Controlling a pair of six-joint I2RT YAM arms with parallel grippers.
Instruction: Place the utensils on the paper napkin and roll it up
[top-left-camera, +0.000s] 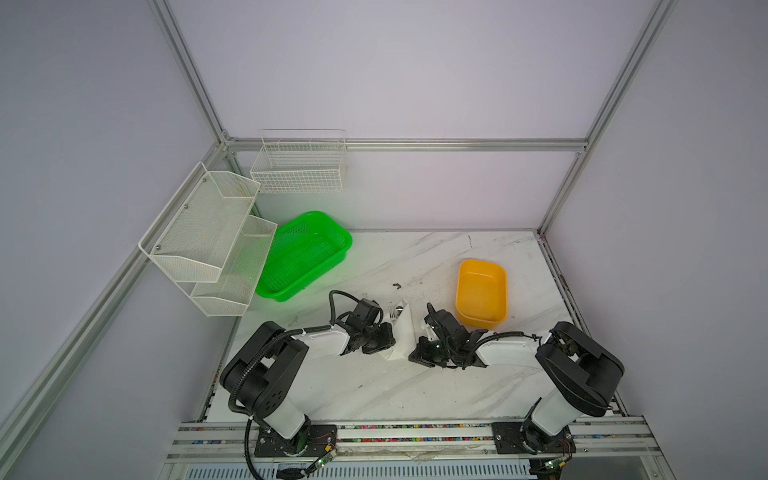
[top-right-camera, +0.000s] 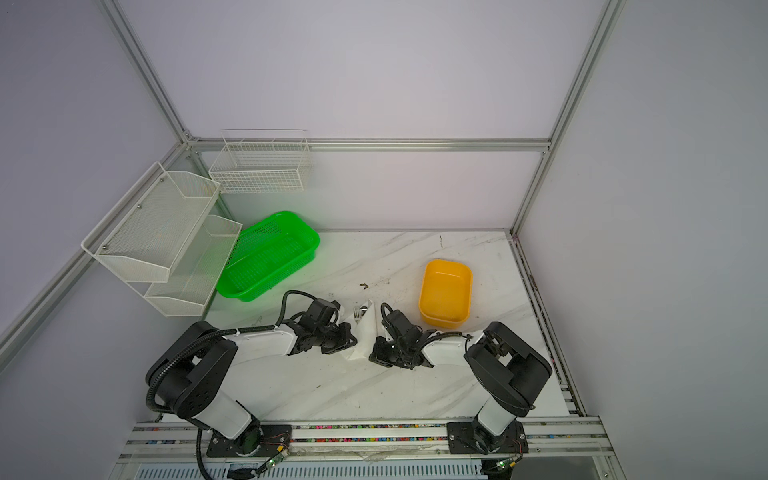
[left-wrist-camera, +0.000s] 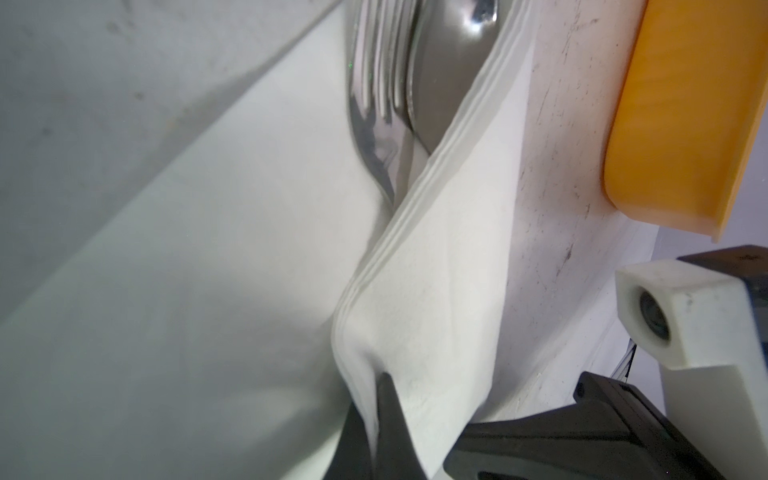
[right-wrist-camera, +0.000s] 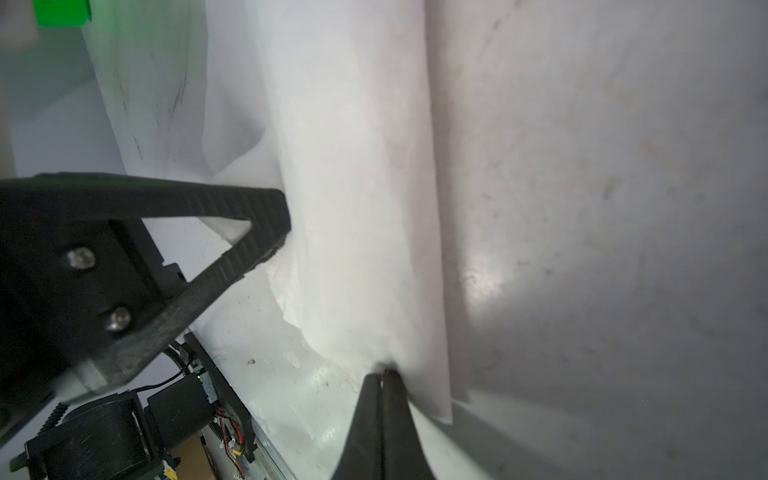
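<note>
At the far left the green basket (top-left-camera: 345, 245) sits well apart from the work, and nothing there concerns you. Moving in, your left claw (left-wrist-camera: 376, 415) has its fingers pressed together on a raised fold of the napkin (top-left-camera: 402, 332), with a sliver of white paper showing between them in the left wrist view.

The napkin sits in the middle of the worktop (top-left-camera: 374, 386), pulled up into a narrow white ridge between your two claws. Inside it the fork (left-wrist-camera: 374, 104) and the spoon (left-wrist-camera: 449, 83) lie side by side, touching. Their heads poke out of the far end of the bundle, which in a top view shows as a glint of tines (top-right-camera: 357, 311).

The long axis of the bundle therefore runs away from the arm bases toward the back, leaning slightly. Your claws grip it from opposite sides near its close end.

Your right claw (right-wrist-camera: 383, 376) is also closed, its tips pinched on the napkin's edge where the paper bunches. Further right, the yellow tub (top-left-camera: 482, 262) stands just beside that arm, apart from the napkin.

Neither arm is nearer, since both already hold paper. The roll, I judge, has to travel sideways across that axis, left to right or the reverse, so one claw must carry its flap over the handles while the other gives way. Pulling along the axis would likely slide the fork and spoon out of the open far end.
</note>
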